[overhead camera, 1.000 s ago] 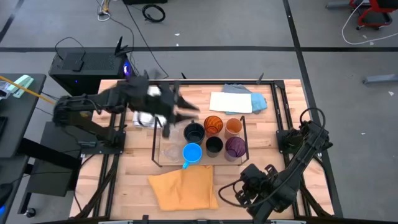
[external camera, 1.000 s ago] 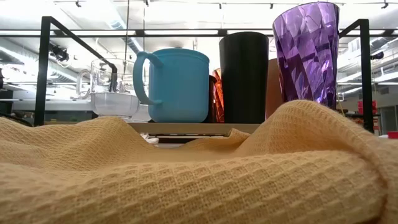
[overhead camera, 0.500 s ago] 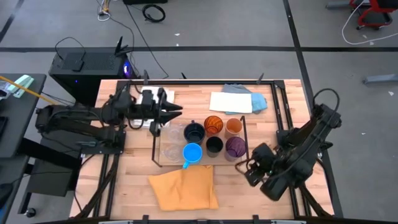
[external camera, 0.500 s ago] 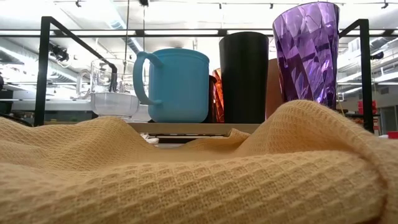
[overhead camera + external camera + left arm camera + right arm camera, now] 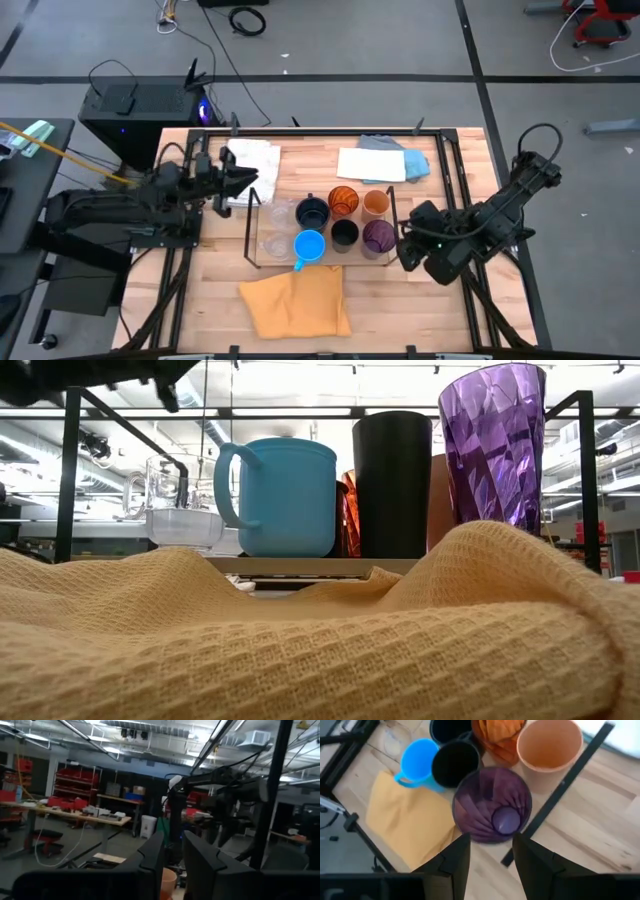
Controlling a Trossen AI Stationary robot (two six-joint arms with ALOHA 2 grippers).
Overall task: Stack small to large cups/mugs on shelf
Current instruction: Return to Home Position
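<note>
The cups stand on the shelf (image 5: 247, 235): dark navy mug (image 5: 312, 212), patterned orange cup (image 5: 343, 200), plain orange cup (image 5: 376, 203), black cup (image 5: 345, 233), purple cup (image 5: 378, 237), blue mug (image 5: 309, 245) and clear glasses (image 5: 275, 228). My right gripper (image 5: 405, 246) is open just right of the purple cup (image 5: 492, 812); in the right wrist view it looks down on that cup, fingers either side of its near rim. My left gripper (image 5: 247, 180) hangs left of the shelf, beside the white cloth, fingers a little apart (image 5: 172, 862).
A yellow waffle cloth (image 5: 295, 302) lies near the table's near edge and fills the low view's foreground (image 5: 320, 640). A white cloth (image 5: 252, 158), white sheet (image 5: 370, 164) and blue cloth (image 5: 412, 160) lie along the far side. Black frame posts (image 5: 440, 180) stand right of the shelf.
My left arm has drawn back from over the shelf's left end toward the table's left edge. My right arm has swung from the near right corner up and toward the far edge, and its gripper has come beside the purple cup. The cups have stayed put.
</note>
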